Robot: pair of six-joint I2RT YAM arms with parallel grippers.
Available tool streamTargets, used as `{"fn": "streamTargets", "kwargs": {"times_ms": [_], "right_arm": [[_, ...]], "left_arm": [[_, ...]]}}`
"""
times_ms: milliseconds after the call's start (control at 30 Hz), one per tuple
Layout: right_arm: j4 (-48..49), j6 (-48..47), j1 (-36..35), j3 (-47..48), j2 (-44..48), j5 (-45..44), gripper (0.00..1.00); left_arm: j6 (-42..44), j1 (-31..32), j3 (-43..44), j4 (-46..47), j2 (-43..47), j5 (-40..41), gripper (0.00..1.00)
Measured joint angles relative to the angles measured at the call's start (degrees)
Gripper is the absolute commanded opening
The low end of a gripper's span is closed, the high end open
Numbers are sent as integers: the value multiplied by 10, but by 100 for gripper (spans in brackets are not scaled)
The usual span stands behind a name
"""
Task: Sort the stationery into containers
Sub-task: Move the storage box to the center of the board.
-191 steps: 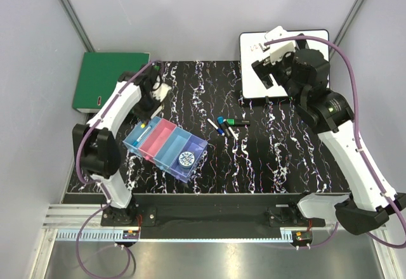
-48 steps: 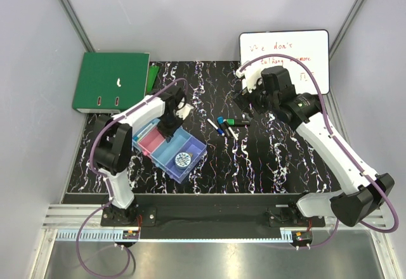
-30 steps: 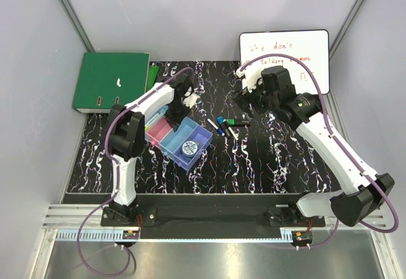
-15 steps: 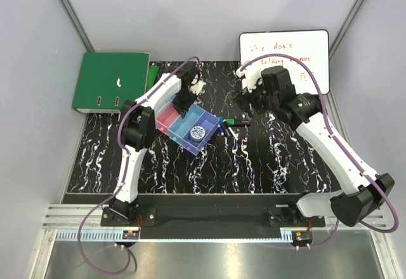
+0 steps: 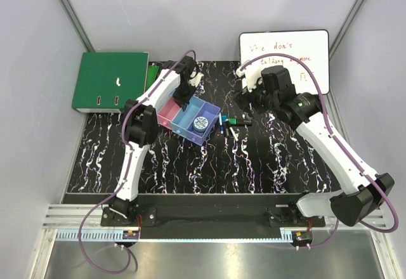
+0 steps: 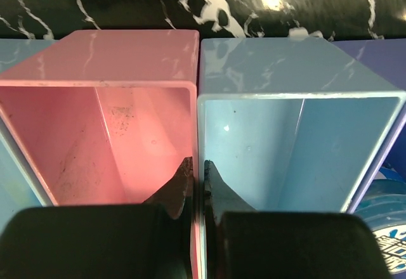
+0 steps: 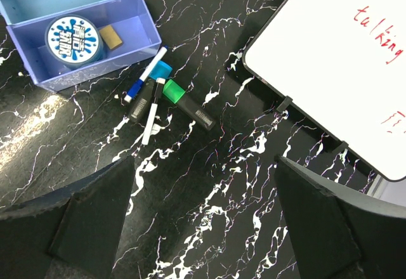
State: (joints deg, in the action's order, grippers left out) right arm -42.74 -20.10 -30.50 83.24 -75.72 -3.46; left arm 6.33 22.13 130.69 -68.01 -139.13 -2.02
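Note:
The joined row of bins lies at the table's middle, its purple-blue end touching the loose markers. My left gripper is shut on the wall between the pink bin and a light blue bin; both are empty. The round blue-and-white tin and a small yellow piece lie in the purple-blue bin. Beside it lie a white-and-blue pen, a blue-capped black marker, a white pen and a green marker. My right gripper is open and empty above the table, right of the markers.
The whiteboard with red writing lies at the back right, close behind my right gripper. The green binder lies at the back left, with a green object along its right edge.
My left gripper has dragged the row of bins up and to the right, until it reached the loose markers. The right arm has stayed still over the last second.

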Motion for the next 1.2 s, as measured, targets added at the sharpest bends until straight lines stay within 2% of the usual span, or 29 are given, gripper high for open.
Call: {"fn": "streamTargets", "kwargs": {"times_ms": [400,1200], "right_arm": [[0,0,0,0,-1,0,99],[-4,5,0,0,-1,-1,99]], "left_arm": [[-41,-3,88,-18,-50,32,0],[-130,-16,95,82,-63,-39,0]]}}
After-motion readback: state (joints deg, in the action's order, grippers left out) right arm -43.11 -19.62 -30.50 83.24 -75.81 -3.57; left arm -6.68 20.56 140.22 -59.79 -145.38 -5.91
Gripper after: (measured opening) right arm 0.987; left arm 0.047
